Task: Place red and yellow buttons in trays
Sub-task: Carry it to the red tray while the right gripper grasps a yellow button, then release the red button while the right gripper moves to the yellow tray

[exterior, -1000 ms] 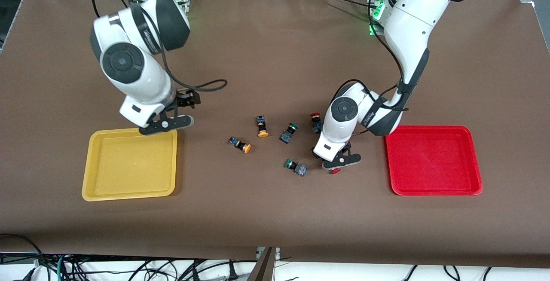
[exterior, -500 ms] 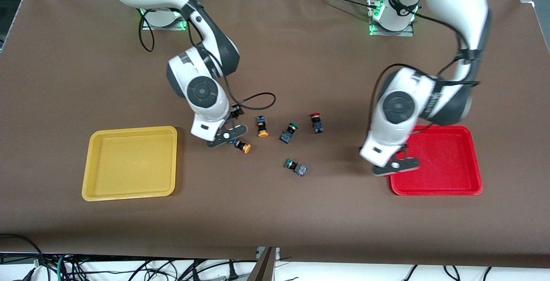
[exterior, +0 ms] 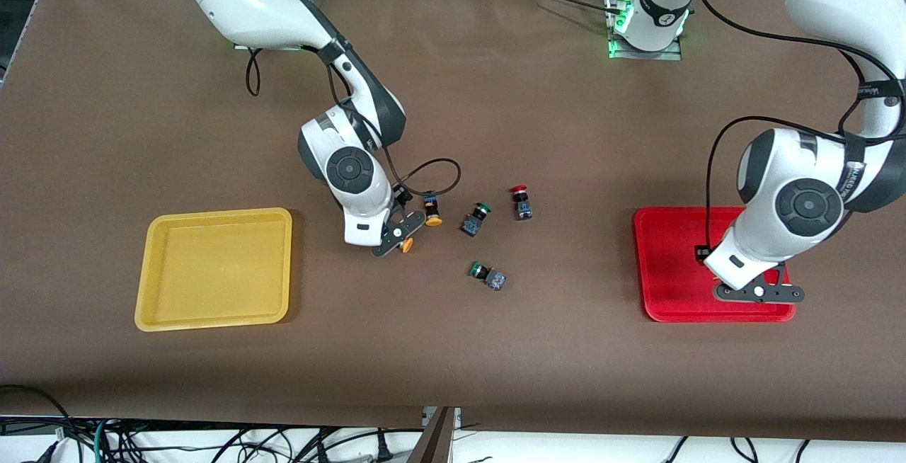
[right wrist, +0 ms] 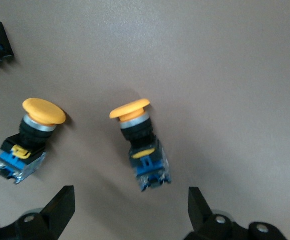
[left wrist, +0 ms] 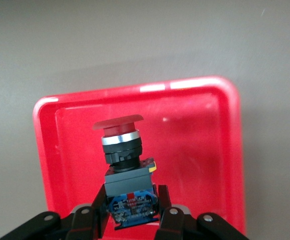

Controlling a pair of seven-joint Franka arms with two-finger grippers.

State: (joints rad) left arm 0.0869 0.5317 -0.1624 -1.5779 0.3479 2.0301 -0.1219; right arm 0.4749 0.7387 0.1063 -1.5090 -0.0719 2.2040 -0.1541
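Observation:
My left gripper (exterior: 757, 292) hangs over the red tray (exterior: 672, 265). It is shut on a red button (left wrist: 123, 150), which it grips by the blue body with the cap pointing away over the tray floor (left wrist: 210, 150). My right gripper (exterior: 396, 233) is open and low over two yellow buttons (exterior: 433, 219) (exterior: 407, 245). In the right wrist view one button (right wrist: 140, 147) lies between the open fingers (right wrist: 64, 205) and the other (right wrist: 29, 142) lies beside it. A second red button (exterior: 521, 202) lies on the table. The yellow tray (exterior: 212, 272) holds nothing.
Two green-capped switches (exterior: 476, 218) (exterior: 487, 275) lie on the brown table mat between the yellow buttons and the red button. A black cable (exterior: 439, 166) loops off the right wrist.
My right gripper has swung from the yellow tray's corner to over the yellow buttons. My left gripper has carried a red button from the table to over the red tray.

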